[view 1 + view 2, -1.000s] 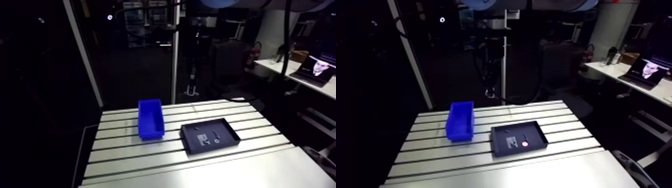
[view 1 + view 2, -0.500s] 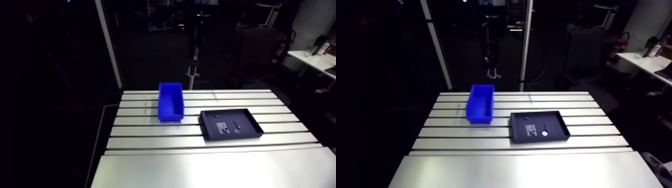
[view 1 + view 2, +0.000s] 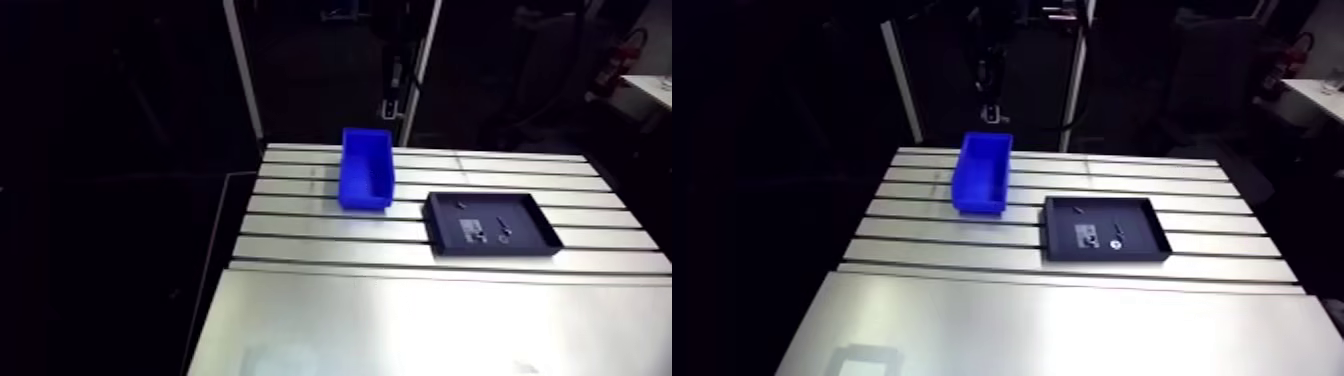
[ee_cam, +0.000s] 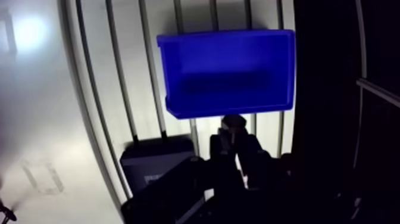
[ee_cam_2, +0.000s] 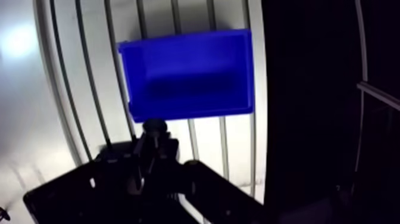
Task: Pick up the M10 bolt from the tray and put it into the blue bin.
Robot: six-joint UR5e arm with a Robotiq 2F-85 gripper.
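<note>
1. While it hangs over the slotted table [image 4: 89, 89], the gripper [image 4: 234, 136] shows in the wrist view only as a dark mass, and I cannot tell if it is spread or pressed together.
2. At its very tip there is a small rounded dark shape [image 4: 234, 121]. It can be a part of the gripper itself or a thing pinched there; the pictures do not decide this.
3. Just ahead of the gripper stands the blue bin [image 4: 226, 71], with its long side lying across the gripper's line and its open top facing up. Its inside shows a blue floor with a band of shadow.
4. Under the gripper and a little to one side lies the black tray [image 4: 152, 170], partly hidden by the gripper's dark body; one corner and a bit of a pale label show.
5. Farther out, the arm view gives the same two things on the table. The bin and the tray are near each other but apart, with bare table between them.
6. Inside the tray lie a few small dark parts [image 3: 500, 223] beside the pale label [image 3: 478, 236]. They are too small to say which one is the M10 bolt, so I cannot place it more exactly than that.
</note>
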